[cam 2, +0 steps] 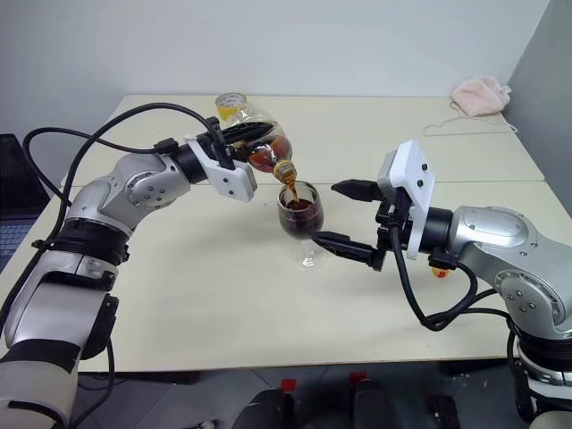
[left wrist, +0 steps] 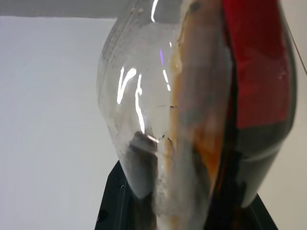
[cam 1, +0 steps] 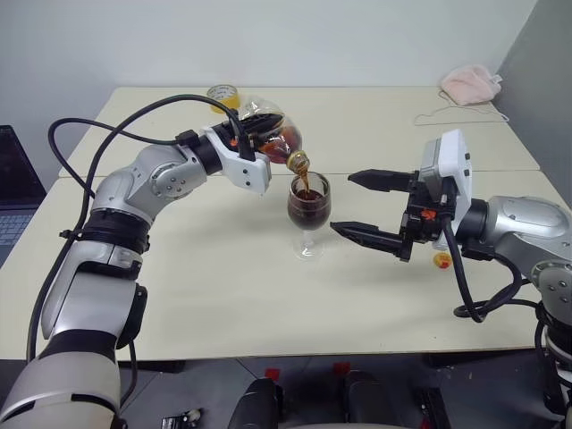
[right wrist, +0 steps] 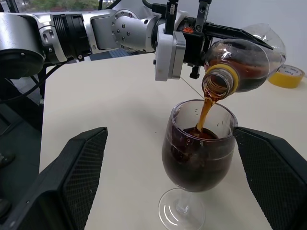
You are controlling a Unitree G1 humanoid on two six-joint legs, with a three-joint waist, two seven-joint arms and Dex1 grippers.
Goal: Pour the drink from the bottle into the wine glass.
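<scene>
Left gripper [cam 1: 255, 134] clamped on tilted bottle [cam 1: 268, 130], mouth above wine glass [cam 1: 308, 210]; drink [right wrist: 204, 112] streaming in. Right gripper [cam 1: 365, 207] jaws wide, empty, flanking wine glass without touching.

Left gripper [cam 1: 259, 134] clamped — right gripper [cam 1: 365, 207] jaws wide.

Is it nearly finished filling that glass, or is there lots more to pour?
Well along. Done: the bottle is uncapped, tipped over the wine glass, which looks well over half full. In hand: the left gripper holds the bottle while a stream of the drink falls into the bowl; the right gripper waits open beside the glass, not touching it. Left: some drink remains in the bottle, then righting it.
</scene>
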